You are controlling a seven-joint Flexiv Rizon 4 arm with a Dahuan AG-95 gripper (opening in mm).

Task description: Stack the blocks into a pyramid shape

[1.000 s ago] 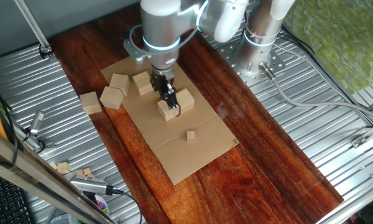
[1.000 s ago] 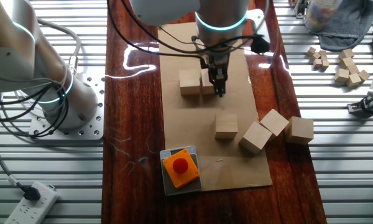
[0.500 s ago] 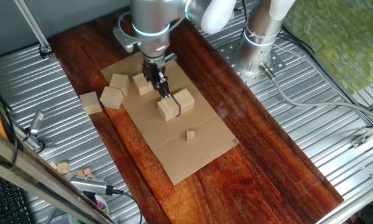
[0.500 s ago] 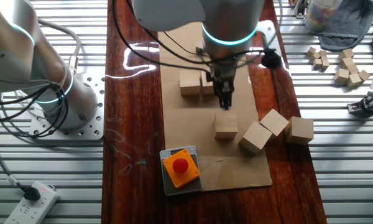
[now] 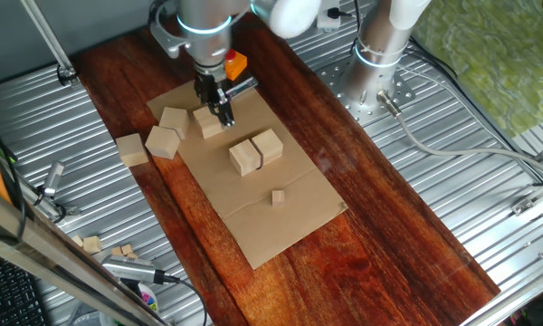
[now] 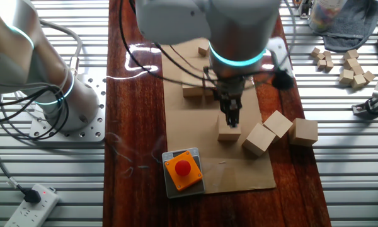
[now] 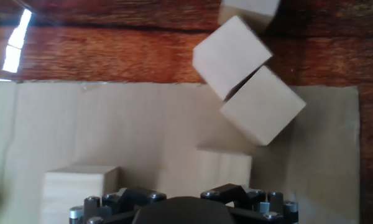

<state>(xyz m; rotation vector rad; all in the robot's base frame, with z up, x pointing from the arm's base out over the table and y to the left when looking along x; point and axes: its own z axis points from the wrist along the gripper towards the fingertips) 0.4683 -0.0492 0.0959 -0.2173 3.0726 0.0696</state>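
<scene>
Landmark: flat brown cardboard sheet (image 5: 281, 217) on dark red wooden tabletop (image 5: 380, 208).

Black two-finger gripper (image 5: 223, 112) above sheet's far end, over single pale wooden cube (image 5: 208, 125); nothing seen between fingers, exact state unclear.

Two pale wooden cubes (image 5: 254, 152) touching side by side at sheet centre.

Three more pale cubes (image 6: 279, 130) clustered at sheet's edge, spilling onto tabletop.

Tiny wooden cube (image 5: 278, 196) on sheet near pair.

Orange box with red button (image 6: 182, 170) at sheet corner.

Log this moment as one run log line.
tool: over loose block, empty | base: two blocks side by side on cardboard | three blocks waiting
</scene>
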